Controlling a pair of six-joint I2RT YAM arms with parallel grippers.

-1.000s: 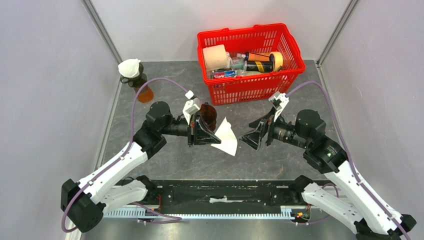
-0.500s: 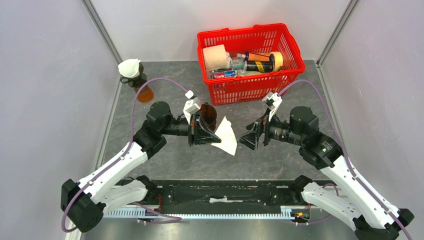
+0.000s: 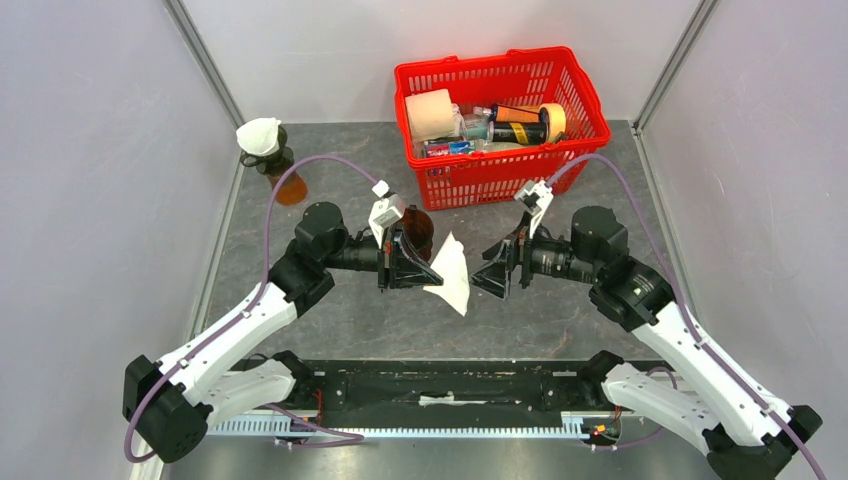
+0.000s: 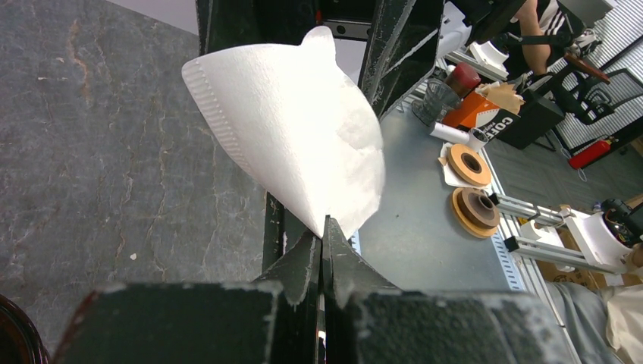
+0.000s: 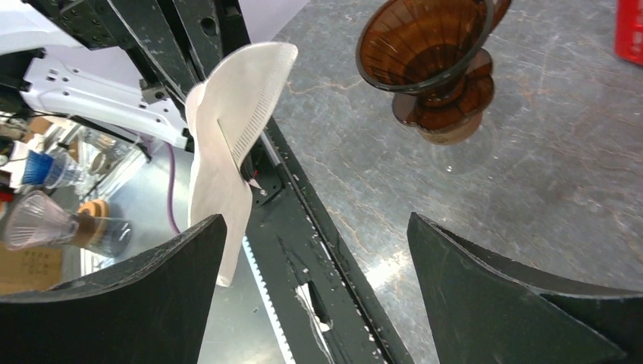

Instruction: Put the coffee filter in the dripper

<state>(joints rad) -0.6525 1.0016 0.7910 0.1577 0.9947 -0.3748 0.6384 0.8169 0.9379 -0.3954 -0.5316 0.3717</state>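
Note:
My left gripper (image 3: 425, 276) is shut on the edge of a white paper coffee filter (image 3: 451, 272) and holds it above the table at mid-height. The filter fills the upper middle of the left wrist view (image 4: 292, 129) and stands on edge in the right wrist view (image 5: 227, 144). The brown glass dripper (image 3: 417, 227) stands on the table just behind the left gripper; it shows at the top of the right wrist view (image 5: 428, 53). My right gripper (image 3: 487, 277) is open, empty and faces the filter from the right, a short gap away.
A red basket (image 3: 580, 140) with several items stands at the back. A brown bottle (image 3: 285, 180) with a white filter in a funnel on it stands at the back left. A black rail (image 3: 440, 385) runs along the near edge.
My right gripper has moved left toward the filter, closing the gap. The left gripper and filter have barely moved.

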